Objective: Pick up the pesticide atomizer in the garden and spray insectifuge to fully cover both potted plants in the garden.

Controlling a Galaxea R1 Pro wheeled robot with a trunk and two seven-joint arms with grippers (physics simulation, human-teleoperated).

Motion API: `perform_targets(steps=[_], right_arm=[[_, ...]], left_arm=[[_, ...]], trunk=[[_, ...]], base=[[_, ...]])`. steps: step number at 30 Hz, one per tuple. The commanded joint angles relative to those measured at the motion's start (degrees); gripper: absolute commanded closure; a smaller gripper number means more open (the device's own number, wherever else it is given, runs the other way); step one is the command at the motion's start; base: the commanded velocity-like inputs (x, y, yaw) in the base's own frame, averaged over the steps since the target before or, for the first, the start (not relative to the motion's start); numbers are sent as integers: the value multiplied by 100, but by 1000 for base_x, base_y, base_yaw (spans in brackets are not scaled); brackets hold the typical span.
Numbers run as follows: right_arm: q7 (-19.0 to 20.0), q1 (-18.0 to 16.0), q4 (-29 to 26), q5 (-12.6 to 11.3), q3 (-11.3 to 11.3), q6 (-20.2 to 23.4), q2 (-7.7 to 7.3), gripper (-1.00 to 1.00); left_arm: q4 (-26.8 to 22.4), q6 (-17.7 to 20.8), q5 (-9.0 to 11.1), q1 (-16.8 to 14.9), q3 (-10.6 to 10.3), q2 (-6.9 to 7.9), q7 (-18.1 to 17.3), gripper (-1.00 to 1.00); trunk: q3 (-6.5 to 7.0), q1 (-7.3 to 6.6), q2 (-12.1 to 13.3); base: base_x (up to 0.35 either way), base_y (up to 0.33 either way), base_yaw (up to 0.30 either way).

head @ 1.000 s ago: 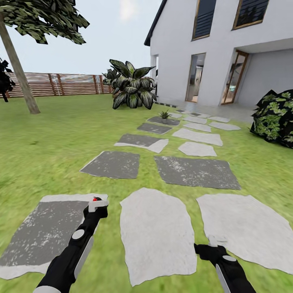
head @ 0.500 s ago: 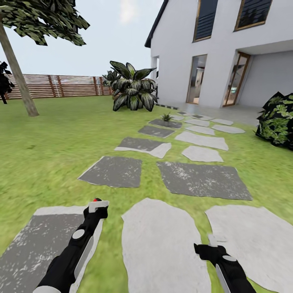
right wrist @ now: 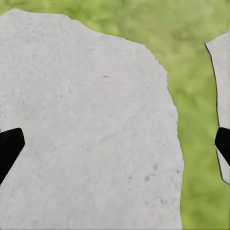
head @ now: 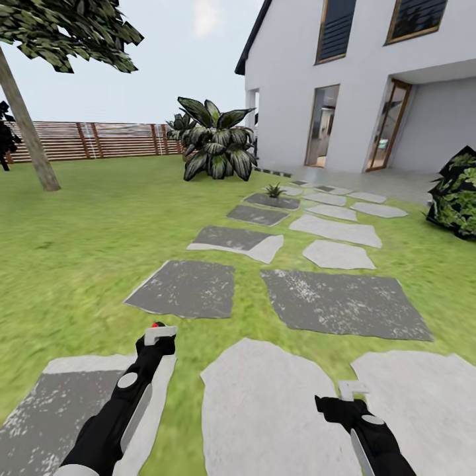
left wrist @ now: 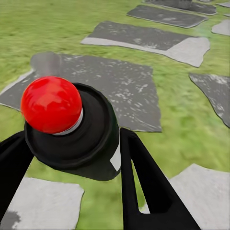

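**Atomizer in hand, plant far up the path**

The left gripper (left wrist: 96, 158) clamps the pesticide atomizer (left wrist: 72, 127); the right gripper (right wrist: 115, 143) hangs wide, empty. One potted plant (head: 274, 192) sits well ahead on the stepping stones (head: 344, 301). Spraying from here would likely miss.

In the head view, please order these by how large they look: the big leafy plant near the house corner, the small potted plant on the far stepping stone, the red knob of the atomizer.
1. Big leafy plant, clearly largest.
2. Small potted plant.
3. Red knob, smallest, though nearest the camera.
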Motion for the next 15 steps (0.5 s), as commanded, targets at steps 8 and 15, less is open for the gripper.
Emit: perform_targets(steps=[8,15], right_arm=[[-7,-2,-9,-7,-2,32,-1,-100],[-5,-2,-7,-7,-2,32,-1,-100]], left_arm=[[-6,12,50,-2,-19,4,47,100],[-6,12,50,-2,-19,4,46,100]], trunk=[[-6,2,-2],[-6,2,-2]], base=[[333,107,0],[333,107,0]])
